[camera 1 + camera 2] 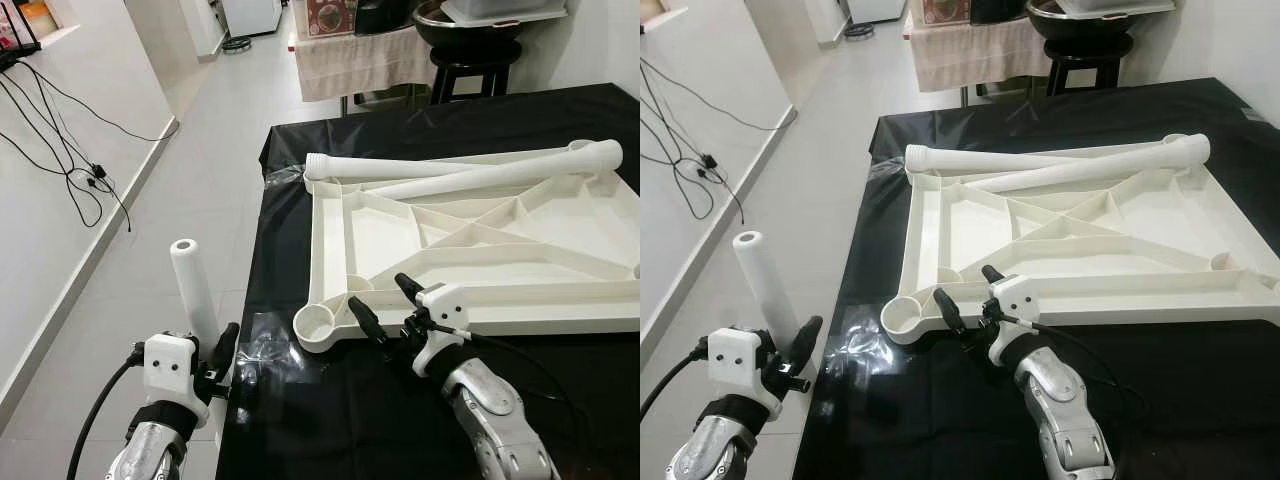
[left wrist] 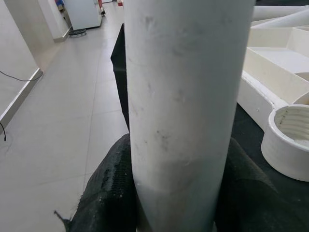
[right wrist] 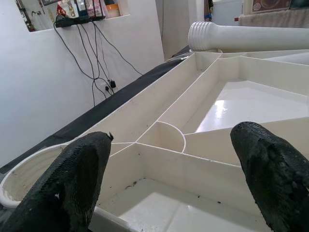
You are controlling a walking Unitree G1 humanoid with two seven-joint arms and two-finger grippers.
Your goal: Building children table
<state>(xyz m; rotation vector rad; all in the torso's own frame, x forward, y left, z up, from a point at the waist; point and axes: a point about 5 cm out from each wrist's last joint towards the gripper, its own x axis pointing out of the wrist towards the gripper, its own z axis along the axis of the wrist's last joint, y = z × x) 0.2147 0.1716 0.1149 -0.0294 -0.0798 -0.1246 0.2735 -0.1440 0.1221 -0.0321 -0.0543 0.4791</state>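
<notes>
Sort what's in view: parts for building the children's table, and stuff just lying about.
For the job: upside-down tabletop; two loose legs lying across it; leg held by left gripper; right gripper near corner socket.

Lying about: cables; stool.

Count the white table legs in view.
3. One leg upright in the left gripper; two legs lying across the tabletop's far side. More may be hidden.

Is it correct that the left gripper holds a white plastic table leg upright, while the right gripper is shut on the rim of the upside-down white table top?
Not quite. The right gripper is open, its fingers spread over the rim of the upside-down white table top, as the right wrist view shows. The left gripper does hold the white plastic table leg upright.
</notes>
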